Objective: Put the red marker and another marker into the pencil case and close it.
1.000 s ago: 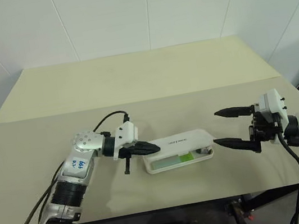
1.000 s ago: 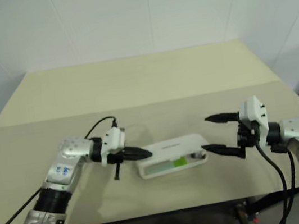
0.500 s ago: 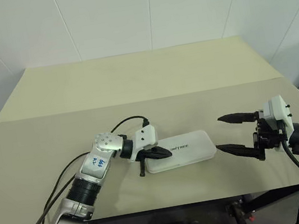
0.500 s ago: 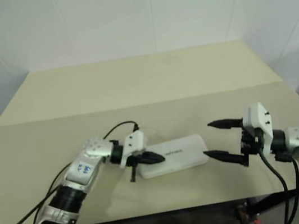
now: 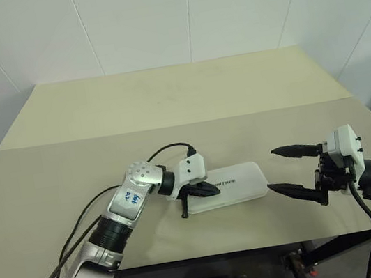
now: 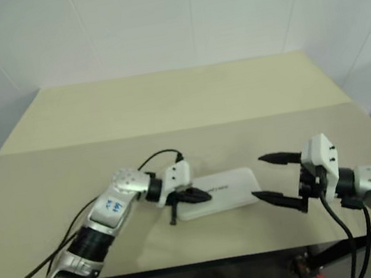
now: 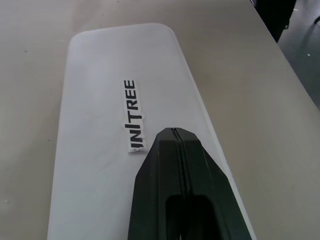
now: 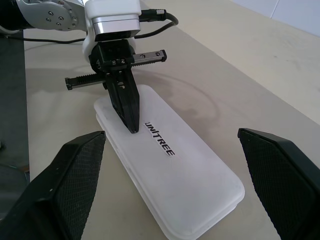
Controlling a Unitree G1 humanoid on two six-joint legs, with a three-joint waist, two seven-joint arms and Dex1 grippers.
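White rounded hard-plastic pencil case, lid down on beige table; left gripper pinched shut, tip on lid; right gripper spread wide alongside.

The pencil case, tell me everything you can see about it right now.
The pencil case is a white, rounded-cornered rectangle that looks like hard plastic, lying flat on the beige table with its lid down. Black lettering runs along the lid. The shut left gripper presses its tip on the lid near one end. The open right gripper stands apart at the other end.
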